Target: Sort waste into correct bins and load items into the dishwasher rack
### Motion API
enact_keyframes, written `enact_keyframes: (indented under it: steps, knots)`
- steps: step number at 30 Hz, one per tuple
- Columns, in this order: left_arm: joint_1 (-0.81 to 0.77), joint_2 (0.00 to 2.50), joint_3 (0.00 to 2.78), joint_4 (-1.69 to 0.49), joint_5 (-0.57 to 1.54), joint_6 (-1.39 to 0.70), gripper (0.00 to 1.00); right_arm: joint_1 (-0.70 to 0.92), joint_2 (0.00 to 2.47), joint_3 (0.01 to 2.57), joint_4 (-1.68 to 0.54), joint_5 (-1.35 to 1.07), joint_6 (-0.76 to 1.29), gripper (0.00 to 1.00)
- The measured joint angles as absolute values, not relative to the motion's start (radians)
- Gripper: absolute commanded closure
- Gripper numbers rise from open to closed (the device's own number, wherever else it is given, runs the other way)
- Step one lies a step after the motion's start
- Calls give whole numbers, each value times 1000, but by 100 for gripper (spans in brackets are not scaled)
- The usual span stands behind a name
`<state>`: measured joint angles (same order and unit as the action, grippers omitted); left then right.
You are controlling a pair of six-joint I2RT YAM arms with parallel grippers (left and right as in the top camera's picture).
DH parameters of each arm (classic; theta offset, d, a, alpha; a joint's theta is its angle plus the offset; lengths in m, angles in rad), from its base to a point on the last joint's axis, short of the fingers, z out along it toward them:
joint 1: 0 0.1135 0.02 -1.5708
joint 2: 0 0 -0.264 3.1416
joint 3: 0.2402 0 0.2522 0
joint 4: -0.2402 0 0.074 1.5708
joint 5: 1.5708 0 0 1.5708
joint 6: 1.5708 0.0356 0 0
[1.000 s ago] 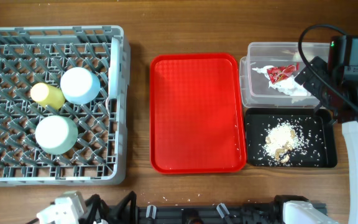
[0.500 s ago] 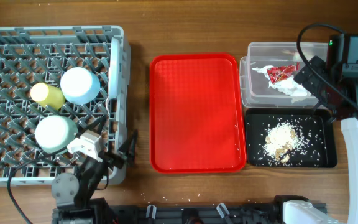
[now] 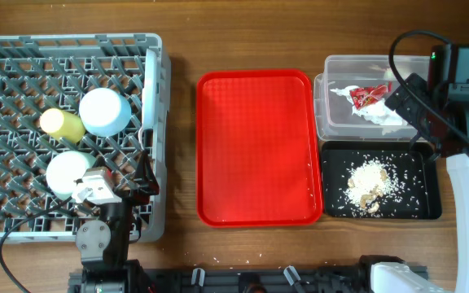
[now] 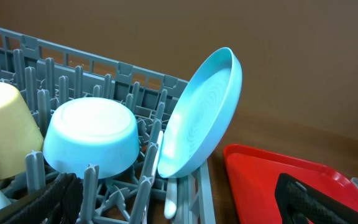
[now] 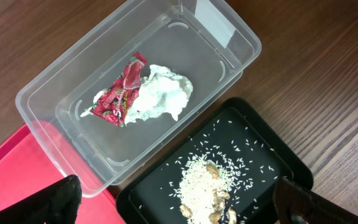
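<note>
Brown wooden table (image 3: 181, 32) carries grey rack (image 3: 23, 50), red tray (image 3: 255, 146), clear tub (image 3: 338, 67) and black tray (image 3: 420, 199); left gripper (image 4: 185, 208) and right gripper (image 5: 176, 208) both spread, empty.

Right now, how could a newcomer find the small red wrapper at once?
Look right of the big red tray, to the clear tub beside the black tray. The wrapper lies inside, against a white napkin; it alone is red there.
</note>
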<state>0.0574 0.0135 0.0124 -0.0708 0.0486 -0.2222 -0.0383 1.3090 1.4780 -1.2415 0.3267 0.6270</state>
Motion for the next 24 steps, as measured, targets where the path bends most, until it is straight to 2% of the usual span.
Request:
enact_keyframes:
  steps: [21,24]
  knots:
    - [57,14,12,-71,44,-222,0,-38,1307,1478,-1242,327,627,0]
    - [57,14,12,-71,41,-222,0,-38,1222,1478,-1242,327,623,0]
